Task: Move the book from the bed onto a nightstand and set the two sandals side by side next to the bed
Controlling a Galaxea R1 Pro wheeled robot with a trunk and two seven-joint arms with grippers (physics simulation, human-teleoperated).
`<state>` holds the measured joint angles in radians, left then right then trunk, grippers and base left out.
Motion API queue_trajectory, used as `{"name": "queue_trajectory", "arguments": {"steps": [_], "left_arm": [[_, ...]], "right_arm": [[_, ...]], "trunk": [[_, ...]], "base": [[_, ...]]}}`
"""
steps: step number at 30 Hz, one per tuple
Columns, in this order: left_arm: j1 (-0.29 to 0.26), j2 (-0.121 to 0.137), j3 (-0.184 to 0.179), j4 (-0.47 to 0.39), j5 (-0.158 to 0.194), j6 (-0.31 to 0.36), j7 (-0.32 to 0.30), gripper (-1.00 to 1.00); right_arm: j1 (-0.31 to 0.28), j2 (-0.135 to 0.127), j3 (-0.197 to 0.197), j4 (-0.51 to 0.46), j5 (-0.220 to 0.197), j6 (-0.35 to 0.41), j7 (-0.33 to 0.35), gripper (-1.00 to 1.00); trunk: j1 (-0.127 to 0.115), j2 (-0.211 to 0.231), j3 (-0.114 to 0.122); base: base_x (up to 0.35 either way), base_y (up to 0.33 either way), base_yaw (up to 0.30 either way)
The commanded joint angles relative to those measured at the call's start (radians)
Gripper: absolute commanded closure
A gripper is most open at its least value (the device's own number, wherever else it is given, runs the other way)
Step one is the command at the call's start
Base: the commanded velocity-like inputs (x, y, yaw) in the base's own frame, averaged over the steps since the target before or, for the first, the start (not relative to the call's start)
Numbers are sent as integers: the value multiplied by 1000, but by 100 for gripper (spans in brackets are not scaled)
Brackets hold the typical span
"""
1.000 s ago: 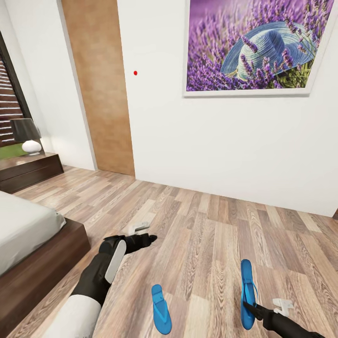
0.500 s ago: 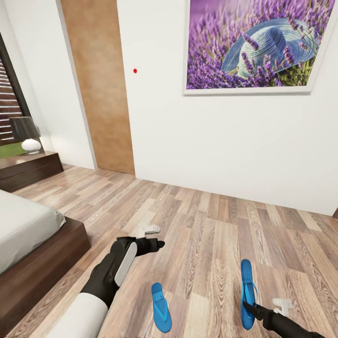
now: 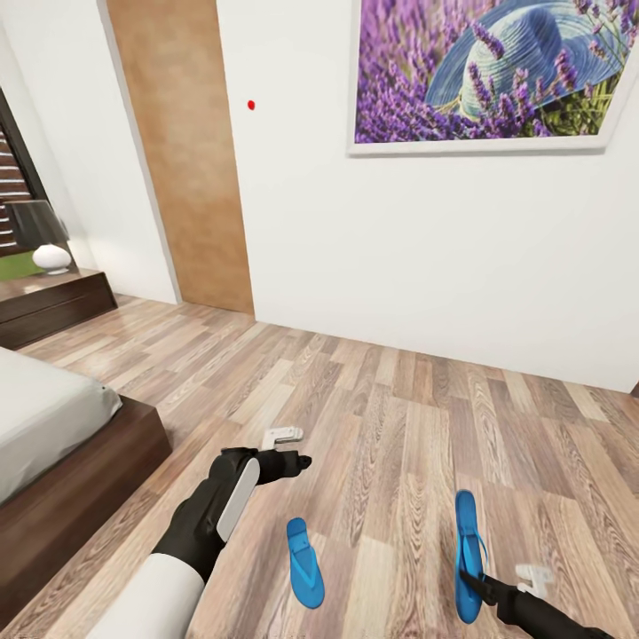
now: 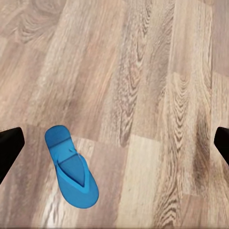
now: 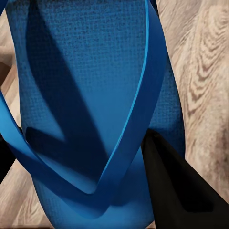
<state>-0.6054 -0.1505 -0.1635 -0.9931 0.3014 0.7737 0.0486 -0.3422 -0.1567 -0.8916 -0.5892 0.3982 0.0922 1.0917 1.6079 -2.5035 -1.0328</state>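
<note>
One blue sandal is gripped by the right gripper; the left gripper (fingers spread wide, empty) is held above the other sandal.

The left arm has a white upper sleeve, then a matte black forearm bearing a long pale grey oval panel. A small white bracket sits by each black wrist, and the fingertips are black tapered wedges.
</note>
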Motion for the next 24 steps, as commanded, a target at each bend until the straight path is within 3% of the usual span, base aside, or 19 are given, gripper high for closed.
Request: {"name": "queue_trajectory", "arguments": {"steps": [1, 11, 16, 18, 19, 20, 22, 24], "left_arm": [[0, 0, -1, -1, 7, 4, 5, -100], [0, -1, -1, -1, 7, 4, 4, -100], [0, -1, -1, -1, 7, 4, 4, -100], [0, -1, -1, -1, 7, 4, 3, -100], [0, -1, -1, -1, 7, 4, 2, -100], [0, -1, -1, -1, 7, 4, 2, -100], [0, -1, -1, -1, 7, 4, 2, -100], [0, -1, -1, -1, 7, 4, 2, -100]], "right_arm": [[-1, 1, -7, -1, 4, 12, 6, 100], [-1, -4, -9, -6, 1, 22, 18, 100], [-1, -56, -10, -16, -1, 54, 22, 100], [-1, -71, -11, -25, -3, 140, 23, 100], [-1, -80, -12, -78, -8, 319, 22, 100], [-1, -80, -12, -115, -12, 382, 22, 100], [-1, -81, -12, -204, -26, 471, 22, 100], [-1, -81, -11, -263, -45, 511, 22, 100]], "trunk": [[0, -1, -5], [5, -3, -45], [7, -4, -66], [8, -5, -74], [8, -5, -78], [9, -5, -82], [10, -6, -90], [11, -6, -97]], "base": [[0, 0, 0], [0, 0, 0], [0, 0, 0], [0, 0, 0], [0, 0, 0], [0, 0, 0], [0, 0, 0], [0, 0, 0]]}}
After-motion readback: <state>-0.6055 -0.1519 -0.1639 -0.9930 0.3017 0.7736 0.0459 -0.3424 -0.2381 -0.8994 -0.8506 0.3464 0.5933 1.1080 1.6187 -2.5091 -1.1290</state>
